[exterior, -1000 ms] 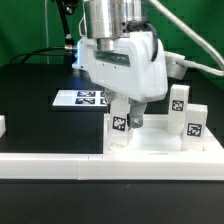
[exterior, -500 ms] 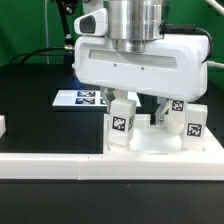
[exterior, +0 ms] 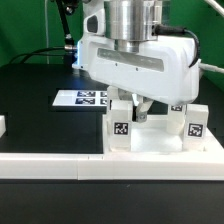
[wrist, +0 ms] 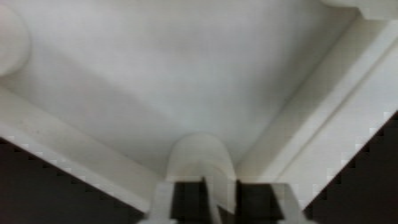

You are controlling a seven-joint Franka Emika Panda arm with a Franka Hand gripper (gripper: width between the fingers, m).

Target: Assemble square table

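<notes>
The square table top (exterior: 160, 140) lies on the black worktop (exterior: 30, 95), pushed up against the long white border rail (exterior: 60, 165), and it sits directly beneath the claw (exterior: 133, 112). Three tagged legs appear to stand upright on it: one leg (exterior: 120, 128) just beside the claw and nearest the camera, another leg (exterior: 193, 122) on the far side of the claw towards the exterior view's right, and a third leg (exterior: 178, 106) behind that one, mostly hidden. So my reading is that the task is well along, with the legs largely in place and a fourth either still to be fitted or concealed behind the arm's bulky white housing (it blocks much of the top's rear). The claw is nearly shut and still closing, but I cannot tell whether it is pinching the near leg, since the fingertips are lost among white parts. The wrist view is blurred: only the table top's pale surface and raised rim (wrist: 311, 90) and a rounded white piece (wrist: 199, 160) between dark shapes show. The marker board (exterior: 78, 98) lies well behind the claw.
</notes>
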